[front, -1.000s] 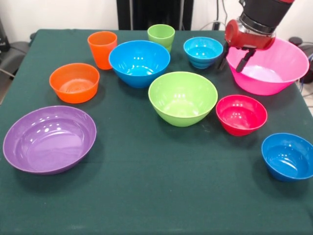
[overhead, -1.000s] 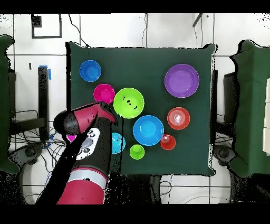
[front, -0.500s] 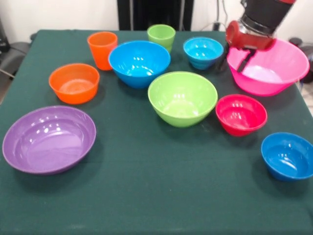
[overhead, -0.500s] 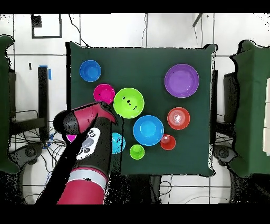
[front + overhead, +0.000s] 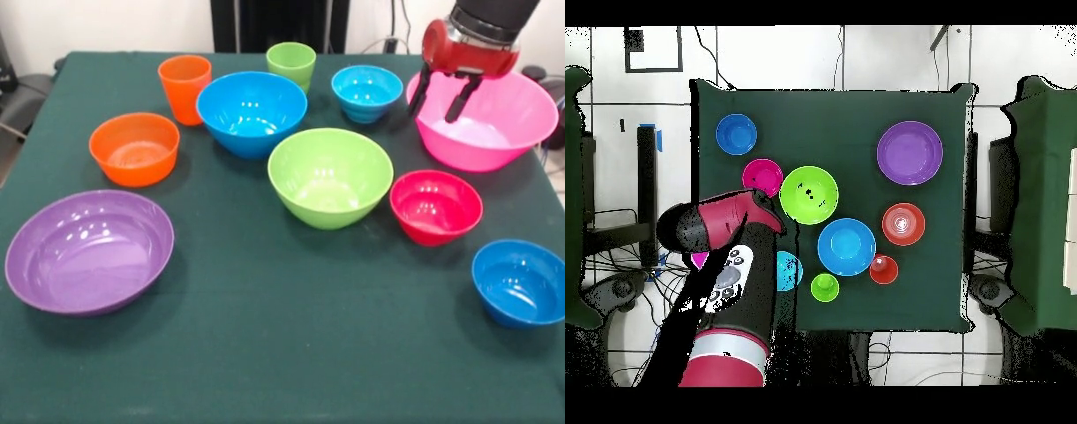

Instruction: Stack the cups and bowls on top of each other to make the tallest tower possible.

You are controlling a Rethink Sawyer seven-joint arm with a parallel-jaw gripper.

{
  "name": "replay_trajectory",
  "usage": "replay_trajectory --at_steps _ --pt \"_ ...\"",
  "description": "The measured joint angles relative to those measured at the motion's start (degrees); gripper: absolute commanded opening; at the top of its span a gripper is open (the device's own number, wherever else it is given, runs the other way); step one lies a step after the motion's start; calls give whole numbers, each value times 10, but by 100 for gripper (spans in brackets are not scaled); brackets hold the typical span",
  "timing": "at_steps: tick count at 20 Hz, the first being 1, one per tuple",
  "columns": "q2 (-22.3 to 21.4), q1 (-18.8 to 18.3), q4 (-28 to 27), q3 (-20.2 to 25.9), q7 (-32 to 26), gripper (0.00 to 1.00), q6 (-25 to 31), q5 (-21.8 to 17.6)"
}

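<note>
All the cups and bowls stand apart on the green table (image 5: 291, 344). In the front view, the orange cup (image 5: 184, 87) and light green cup (image 5: 290, 64) are at the back. Near them are the large blue bowl (image 5: 252, 110) and a small blue bowl (image 5: 366, 91). The huge pink bowl (image 5: 494, 119) is at the back right. The lime bowl (image 5: 329, 175), red bowl (image 5: 435, 205), second small blue bowl (image 5: 521, 281), orange bowl (image 5: 133, 147) and purple bowl (image 5: 88, 249) stand nearer. My gripper (image 5: 439, 95) is open and empty, its fingers hanging over the pink bowl's left rim.
In the overhead view my arm (image 5: 725, 260) covers most of the pink bowl and hides the gripper. The lime bowl (image 5: 809, 194) and the red bowl (image 5: 763, 177) lie just beyond it. Black chairs stand at the table's sides.
The gripper has shifted only slightly in the front view, and still hangs over the pink bowl's left rim. No cup or bowl has moved.
</note>
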Motion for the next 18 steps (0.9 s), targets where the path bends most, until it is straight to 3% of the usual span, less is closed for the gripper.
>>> replay_trajectory --at_steps 18 --pt "-41 -9 0 8 0 100 5 21"
